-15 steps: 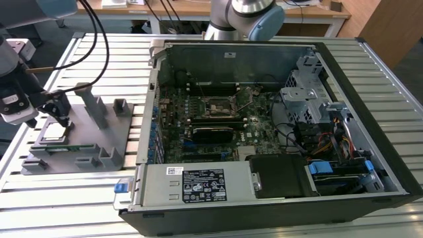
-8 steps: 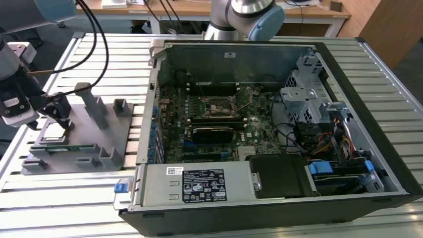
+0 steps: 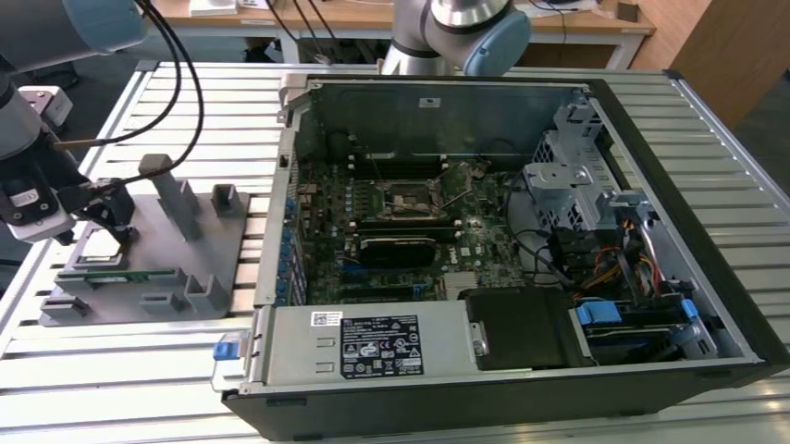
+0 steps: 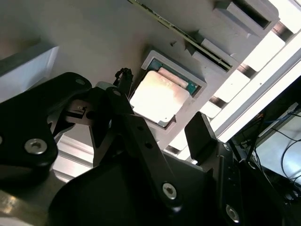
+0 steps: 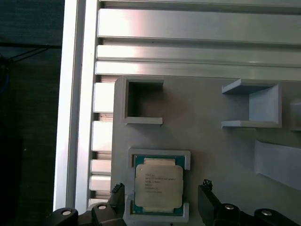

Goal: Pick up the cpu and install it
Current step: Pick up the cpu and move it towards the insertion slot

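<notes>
Partly hidden in the exterior view: cpu (image 3: 99, 246) sits under the gripper (image 3: 111, 220), by the grey fixture's (image 3: 198, 264) edge on the exterior view's left. Both wrist views give it plainly: flat in its pocket, metal lid up, sides square to the pocket walls. Near-square, long axis unclear. Jaws spread wide, fingers (image 5: 209, 200) flanking it, gripping nothing.

The cpu (image 4: 160, 96) sat flat in its pale pocket (image 4: 150, 57) on the grey holder plate (image 4: 94, 37), pretty much mid-frame. The gripper (image 4: 160, 101) was spread wide open, with one black finger (image 4: 200, 134) on each side of the chip.
</notes>
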{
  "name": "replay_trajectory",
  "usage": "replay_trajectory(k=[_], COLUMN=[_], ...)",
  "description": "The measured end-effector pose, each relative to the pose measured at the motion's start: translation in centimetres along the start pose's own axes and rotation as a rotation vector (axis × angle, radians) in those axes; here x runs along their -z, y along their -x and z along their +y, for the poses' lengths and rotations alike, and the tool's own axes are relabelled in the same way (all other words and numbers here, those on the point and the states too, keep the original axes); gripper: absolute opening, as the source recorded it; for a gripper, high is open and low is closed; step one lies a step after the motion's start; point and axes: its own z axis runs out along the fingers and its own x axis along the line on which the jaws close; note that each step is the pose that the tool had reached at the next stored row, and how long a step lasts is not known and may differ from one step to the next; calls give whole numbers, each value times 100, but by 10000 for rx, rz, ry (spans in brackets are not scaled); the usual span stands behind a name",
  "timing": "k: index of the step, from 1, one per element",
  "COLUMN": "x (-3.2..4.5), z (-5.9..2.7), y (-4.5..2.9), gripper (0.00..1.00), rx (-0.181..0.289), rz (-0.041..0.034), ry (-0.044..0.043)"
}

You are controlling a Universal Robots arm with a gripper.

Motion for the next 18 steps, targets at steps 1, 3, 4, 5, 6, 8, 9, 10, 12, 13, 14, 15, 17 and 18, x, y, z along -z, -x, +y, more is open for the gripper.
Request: replay_trajectory(k=[1,3,4,5,6,8,9,10,12,13,14,15,17,18], x=[-8,-31,-42,-52,-62,-77,-80,-82,-86,-89,-92,-90,-98,-105], z=[0,0,-1,-2,-2,-1,0,0,6,11,14,14,18,19], y=[0,-1,-1,-1,-1,-1,-5,-9,-9,-9,-11,-30,-48,-51], gripper=[72,72,72,72,72,72,72,72,72,72,72,72,72,72], rx=[-1,-2,-1,-1,-1,-2,-2,-2,-1,-2,-4,-14,-70,-115], rz=[1,0,-1,-1,-2,-3,-1,-1,-4,-4,-3,-4,-19,-23], ry=[0,-1,0,-1,0,0,-2,-1,0,0,0,-2,1,1])
